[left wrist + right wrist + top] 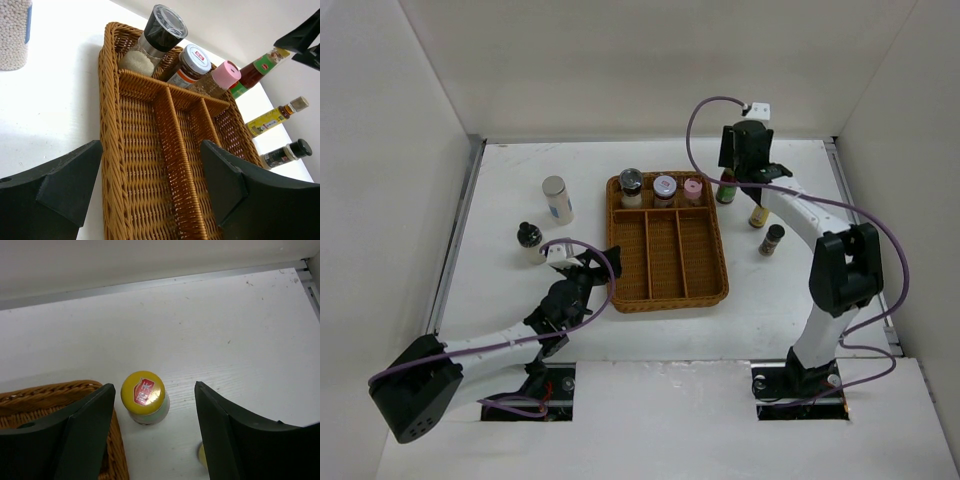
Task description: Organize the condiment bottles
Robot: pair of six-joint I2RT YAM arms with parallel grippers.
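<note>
The black-lidded jar [631, 181], grey-lidded jar [664, 187] and pink-lidded jar [693, 188] stand in the back compartment of the wicker tray [620, 250]. The white cylinder with a grey cap [557, 200] and a small black-capped bottle [529, 240] are left of the tray. The green-labelled yellow-capped bottle [726, 187], brown yellow-labelled bottle [758, 215] and a dark bottle [772, 240] stand to its right. My right gripper [738, 165] hovers open above the yellow cap [143, 389], which sits between its fingers, untouched. My left gripper [150, 190] is open and empty over the tray's left front.
The tray's three long front compartments [145, 165] hold nothing. The tray's back right corner [50, 395] lies just left of the yellow-capped bottle. White walls enclose the table, with a metal rail [150, 285] along the back edge.
</note>
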